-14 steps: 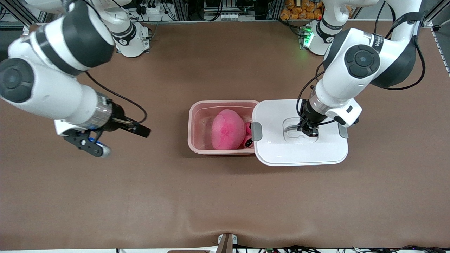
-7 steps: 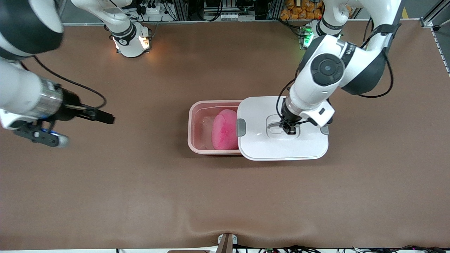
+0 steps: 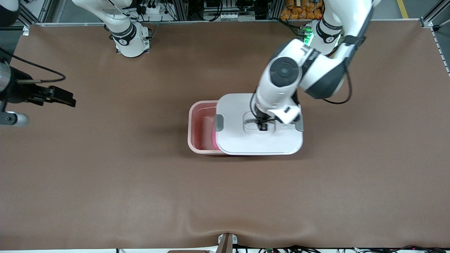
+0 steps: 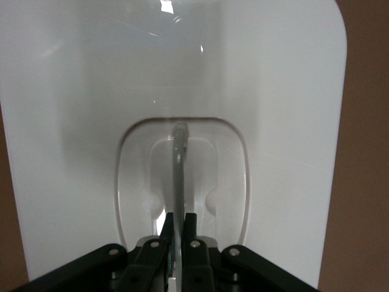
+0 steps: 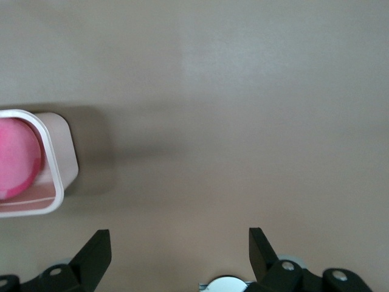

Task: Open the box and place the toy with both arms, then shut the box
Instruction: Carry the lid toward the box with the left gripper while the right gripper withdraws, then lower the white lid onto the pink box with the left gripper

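The pink box [image 3: 197,130] stands mid-table. Its white lid [image 3: 258,142] hangs over it, covering all but the strip toward the right arm's end and overhanging toward the left arm's end. My left gripper [image 3: 262,126] is shut on the lid's thin grey centre handle [image 4: 178,161], fingers [image 4: 190,226] pressed on either side. Only a sliver of the pink toy [image 3: 212,135] shows under the lid's edge; the right wrist view shows the toy [image 5: 15,159] inside the box [image 5: 59,176]. My right gripper [image 5: 179,250] is open over bare table at the right arm's end.
Grey clips [image 3: 219,123] sit on the lid's two short ends. Both arm bases [image 3: 130,38] [image 3: 321,35] stand at the table's edge farthest from the front camera. The brown table cover [image 3: 140,182] has a wrinkle near the front edge.
My left gripper has carried the lid sideways from beside the box to over most of it, hiding the toy. My right arm has drawn back toward its own end of the table.
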You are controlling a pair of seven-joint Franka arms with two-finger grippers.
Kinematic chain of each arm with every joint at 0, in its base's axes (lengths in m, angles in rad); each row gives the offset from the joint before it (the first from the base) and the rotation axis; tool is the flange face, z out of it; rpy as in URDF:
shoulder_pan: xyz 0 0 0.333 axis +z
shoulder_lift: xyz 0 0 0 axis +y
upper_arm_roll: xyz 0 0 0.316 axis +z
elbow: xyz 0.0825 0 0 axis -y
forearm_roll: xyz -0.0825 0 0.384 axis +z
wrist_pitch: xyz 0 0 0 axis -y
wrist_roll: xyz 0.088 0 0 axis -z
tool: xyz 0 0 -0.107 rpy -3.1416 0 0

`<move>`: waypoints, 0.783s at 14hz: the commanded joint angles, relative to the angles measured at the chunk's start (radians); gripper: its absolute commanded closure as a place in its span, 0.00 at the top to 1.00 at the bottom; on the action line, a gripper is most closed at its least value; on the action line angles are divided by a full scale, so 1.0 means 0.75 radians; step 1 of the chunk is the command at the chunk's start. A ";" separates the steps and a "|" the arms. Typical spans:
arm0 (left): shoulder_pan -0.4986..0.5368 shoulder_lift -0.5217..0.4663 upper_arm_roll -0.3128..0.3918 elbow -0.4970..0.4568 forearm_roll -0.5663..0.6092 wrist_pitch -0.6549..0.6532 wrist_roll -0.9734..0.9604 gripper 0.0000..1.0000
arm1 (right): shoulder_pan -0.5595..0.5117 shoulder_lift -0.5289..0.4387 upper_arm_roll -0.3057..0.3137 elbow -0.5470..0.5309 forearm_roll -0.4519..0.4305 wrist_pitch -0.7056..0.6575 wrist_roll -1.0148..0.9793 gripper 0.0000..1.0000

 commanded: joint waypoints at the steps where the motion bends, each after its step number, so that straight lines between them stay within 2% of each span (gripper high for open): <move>1: -0.048 0.027 0.021 0.062 0.022 -0.025 -0.047 0.00 | -0.005 -0.081 -0.073 -0.051 -0.016 -0.044 -0.207 1.00; 3: -0.093 0.048 0.021 0.062 0.073 -0.025 -0.094 0.00 | -0.005 -0.130 -0.100 -0.120 -0.014 -0.040 -0.238 1.00; 6: -0.123 0.054 0.021 0.064 0.102 0.000 -0.139 0.00 | -0.005 -0.295 -0.147 -0.369 0.000 0.070 -0.248 1.00; 11: -0.136 0.074 0.023 0.084 0.116 0.108 -0.205 0.00 | 0.001 -0.563 -0.177 -0.762 0.004 0.269 -0.251 1.00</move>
